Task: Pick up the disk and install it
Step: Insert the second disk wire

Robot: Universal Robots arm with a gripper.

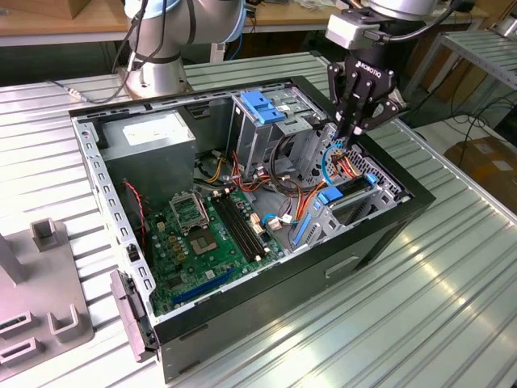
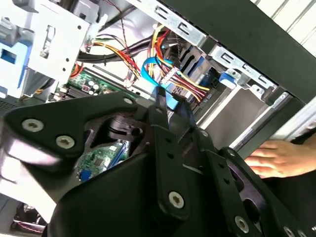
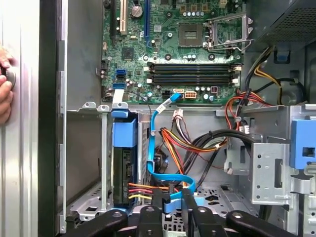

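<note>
Blue-railed disk (image 3: 123, 168) seemingly seated in bay.

Black fingers (image 2: 165, 106) part open around a blue flat cable (image 2: 157, 74), coloured wires (image 2: 185, 84) behind, a hand (image 2: 279, 158) beside the case

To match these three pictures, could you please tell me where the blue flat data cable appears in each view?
Exterior view: the blue flat cable arcs up inside the case, towards the exterior view's right of the motherboard.
Second wrist view: the cable loops beside the yellow and red wires.
First wrist view: the cable runs from the motherboard's edge alongside the disk.
Shared landmark: the green motherboard.
</note>
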